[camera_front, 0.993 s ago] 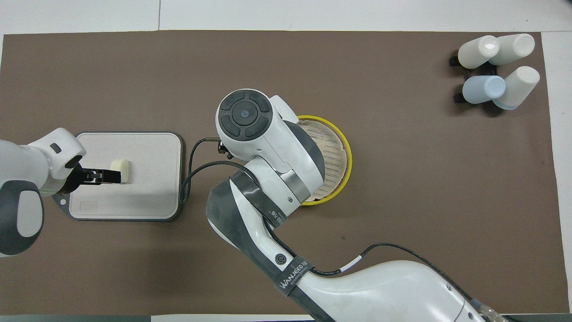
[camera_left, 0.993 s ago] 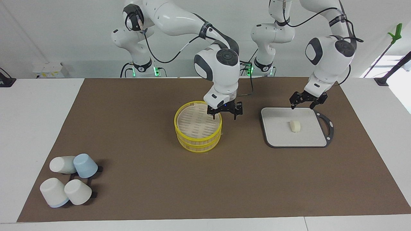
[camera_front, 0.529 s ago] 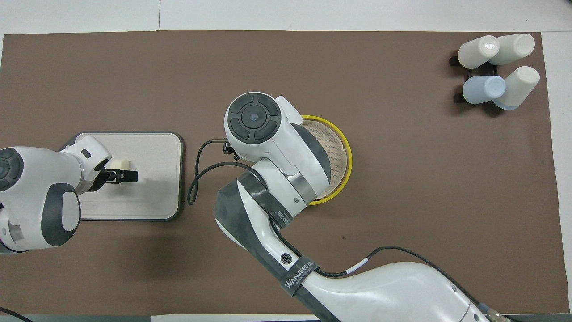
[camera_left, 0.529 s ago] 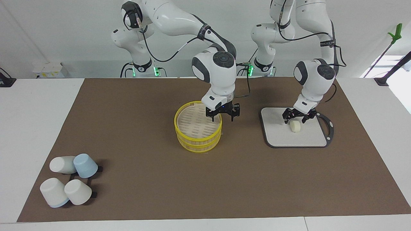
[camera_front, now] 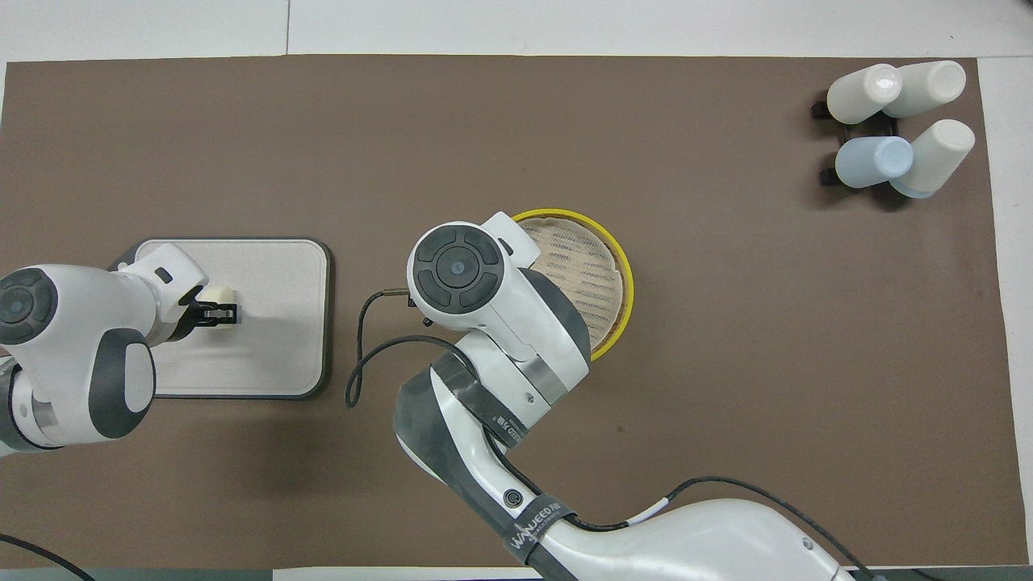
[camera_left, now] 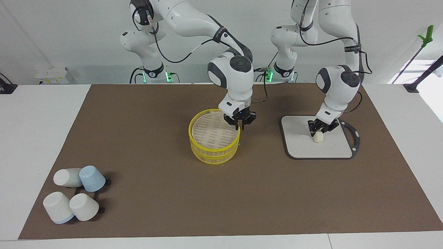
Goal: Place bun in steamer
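Observation:
The bun (camera_left: 318,138) lies on the grey board (camera_left: 301,147) toward the left arm's end of the table. My left gripper (camera_left: 318,130) is down on the bun, fingers closed around its top; it also shows in the overhead view (camera_front: 219,311), with the bun (camera_front: 219,294) partly covered. The steamer (camera_left: 213,153) stands mid-table with its slatted lid (camera_left: 210,133) on it. My right gripper (camera_left: 240,123) is shut on the lid's rim at the edge toward the board. In the overhead view the right arm's wrist hides that gripper and part of the steamer (camera_front: 617,274).
Several white and blue cups (camera_left: 74,195) lie on a black rack at the right arm's end, farther from the robots; they also show in the overhead view (camera_front: 896,121). The brown mat (camera_left: 155,193) covers the table.
My left gripper came down onto the bun and narrowed its fingers around it. My right gripper lowered onto the steamer lid's rim and its fingers closed.

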`<control>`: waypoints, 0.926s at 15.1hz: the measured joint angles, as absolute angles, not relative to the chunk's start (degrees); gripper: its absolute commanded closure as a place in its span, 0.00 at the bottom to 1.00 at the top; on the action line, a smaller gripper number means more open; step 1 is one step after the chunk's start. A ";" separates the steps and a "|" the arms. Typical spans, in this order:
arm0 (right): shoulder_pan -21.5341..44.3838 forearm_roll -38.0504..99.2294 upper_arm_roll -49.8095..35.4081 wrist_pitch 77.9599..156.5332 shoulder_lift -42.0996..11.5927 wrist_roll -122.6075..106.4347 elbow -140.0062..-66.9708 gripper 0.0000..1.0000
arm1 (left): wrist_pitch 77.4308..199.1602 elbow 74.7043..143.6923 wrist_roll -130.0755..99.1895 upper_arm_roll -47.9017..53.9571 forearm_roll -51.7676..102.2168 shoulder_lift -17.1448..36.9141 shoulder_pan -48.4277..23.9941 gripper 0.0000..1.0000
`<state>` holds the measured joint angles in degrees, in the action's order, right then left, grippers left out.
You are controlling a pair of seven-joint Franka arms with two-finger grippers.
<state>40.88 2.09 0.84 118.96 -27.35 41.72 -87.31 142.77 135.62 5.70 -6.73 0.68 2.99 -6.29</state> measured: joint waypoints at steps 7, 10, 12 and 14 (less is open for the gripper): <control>39.15 -1.80 1.33 104.18 -27.02 36.53 -79.55 1.00 | 130.33 126.12 5.41 -6.42 0.71 2.91 -6.60 0.70; 33.99 -2.26 1.70 95.07 -25.91 28.77 -75.69 1.00 | 114.34 110.95 -2.26 -6.07 0.99 3.19 -10.12 0.69; 28.63 -2.46 2.06 89.91 -24.50 21.37 -75.35 1.00 | 107.96 101.08 -12.15 -5.75 1.79 5.33 -15.26 0.69; 23.30 -2.68 2.15 87.10 -23.56 14.81 -75.35 1.00 | 105.48 93.65 -22.00 -5.42 3.10 8.83 -21.16 0.69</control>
